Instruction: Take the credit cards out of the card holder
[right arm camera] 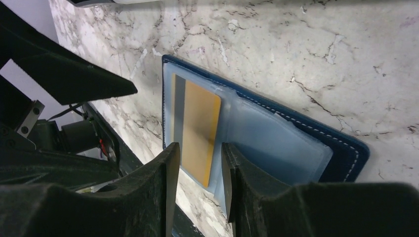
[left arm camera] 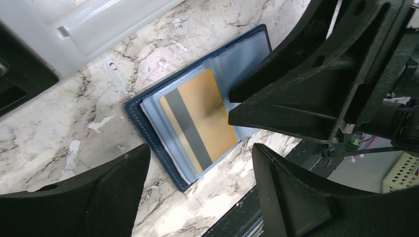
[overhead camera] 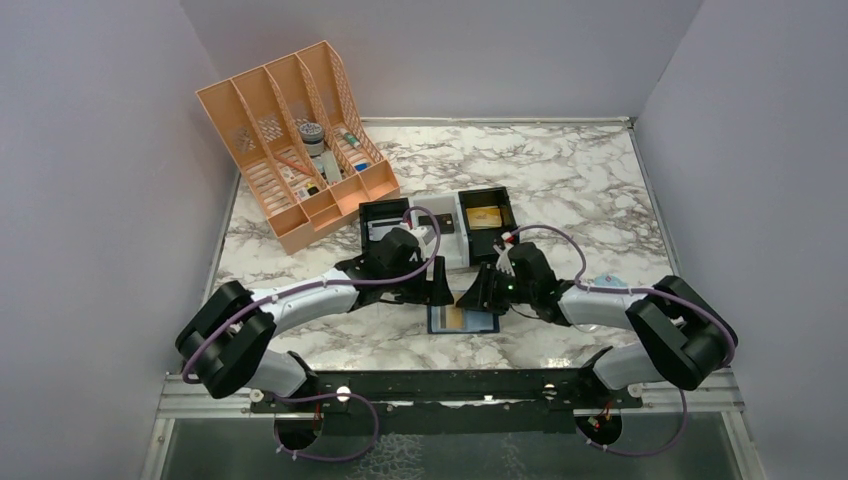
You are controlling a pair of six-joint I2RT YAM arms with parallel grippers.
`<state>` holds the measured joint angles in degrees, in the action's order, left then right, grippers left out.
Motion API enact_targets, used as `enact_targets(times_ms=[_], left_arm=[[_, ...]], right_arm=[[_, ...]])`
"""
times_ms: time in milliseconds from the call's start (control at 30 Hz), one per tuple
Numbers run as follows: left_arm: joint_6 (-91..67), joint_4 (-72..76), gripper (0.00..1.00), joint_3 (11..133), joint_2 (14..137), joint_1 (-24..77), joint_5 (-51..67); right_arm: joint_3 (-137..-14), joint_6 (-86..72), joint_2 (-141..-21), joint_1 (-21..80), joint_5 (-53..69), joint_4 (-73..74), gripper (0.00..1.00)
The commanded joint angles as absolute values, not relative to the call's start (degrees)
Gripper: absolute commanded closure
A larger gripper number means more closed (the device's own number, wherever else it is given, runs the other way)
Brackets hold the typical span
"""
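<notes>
Front centre: open card holder (overhead camera: 483, 322), long axis left-right; gold card (left arm camera: 202, 111) crosswise; left tool (left arm camera: 200, 150) released, right tool (right arm camera: 200, 146) seemingly part-open.

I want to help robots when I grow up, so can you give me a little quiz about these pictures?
1. True or false: the wallet lies closed on the table.
2. What colour is the card showing in the wallet? A red, B gold, C green.
3. Fill the gap: the orange rack stands on the table's far ____ side.
Key: 1 false, it lies open. 2 B. 3 left.
</notes>
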<state>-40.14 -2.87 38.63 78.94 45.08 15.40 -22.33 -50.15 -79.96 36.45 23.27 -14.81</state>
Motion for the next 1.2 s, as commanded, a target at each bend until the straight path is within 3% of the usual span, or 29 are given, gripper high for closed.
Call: enact_targets(times_ms=[0,467,600,900,1167], left_arm=[[-39.2,-3.33,0.25,40.67,80.6,46.32,13.83],[-37.09,-4.46,0.44,42.53,84.47,48.48,13.22],[-36.78,-5.18,0.55,42.93,86.05,48.84,12.67],[-36.08,-5.94,0.69,43.19,88.46,49.76,11.51],[-35.76,-7.06,0.71,42.76,88.5,49.98,9.73]], right_arm=[[-22.03,-51.17,-82.27,36.94,24.34,-16.9,0.66],[-22.09,-52.4,-82.96,36.9,20.61,-15.29,0.75],[-21.62,-52.93,-83.55,36.89,21.0,-16.34,0.77],[-22.71,-52.05,-84.36,36.94,22.3,-16.31,0.78],[-23.52,-51.59,-84.94,36.95,26.43,-18.73,0.78]])
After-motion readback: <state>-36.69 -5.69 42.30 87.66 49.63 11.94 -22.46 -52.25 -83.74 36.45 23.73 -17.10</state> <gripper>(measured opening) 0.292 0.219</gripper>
